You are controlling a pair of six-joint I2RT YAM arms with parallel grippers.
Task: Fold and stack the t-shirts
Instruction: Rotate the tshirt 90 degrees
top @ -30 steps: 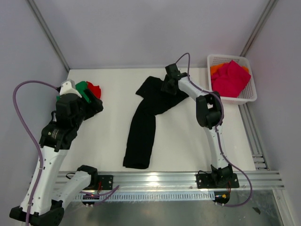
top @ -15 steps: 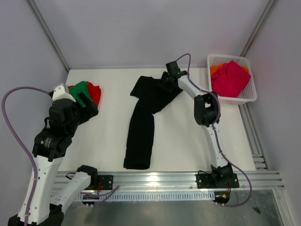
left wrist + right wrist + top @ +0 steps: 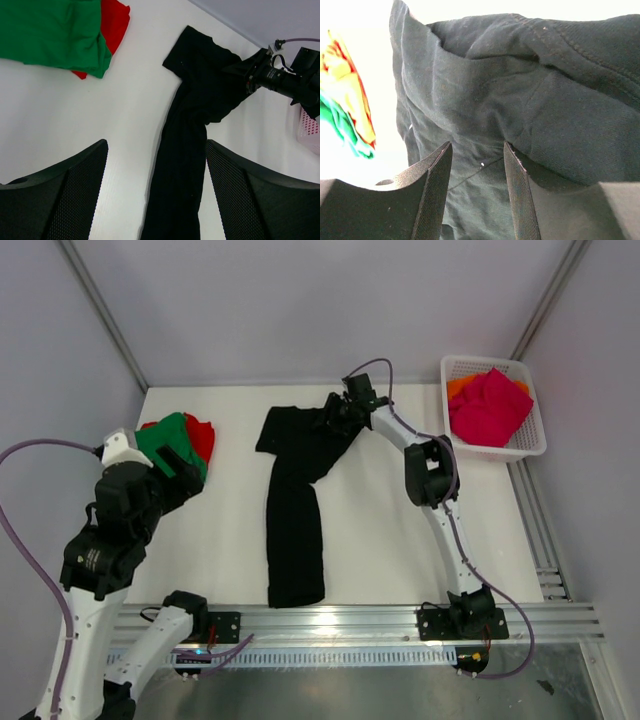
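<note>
Black shirt (image 3: pixel 295 510) looks mid-spreading: right gripper (image 3: pixel 476 147) presses on its upper right part, left gripper (image 3: pixel 156 147) gapes empty; next, pull it flat.

Two open lanes of bare white counter (image 3: pixel 225 530) flank a long black shirt (image 3: pixel 295 530) lying down the centre. The left lane ends at a green shirt (image 3: pixel 165 438) and a red shirt (image 3: pixel 205 438) at the far left. The right arm (image 3: pixel 400 430) reaches across the far middle. A white basket (image 3: pixel 530 448) fills the far right corner. Walls (image 3: pixel 300 310) close off three sides.
</note>
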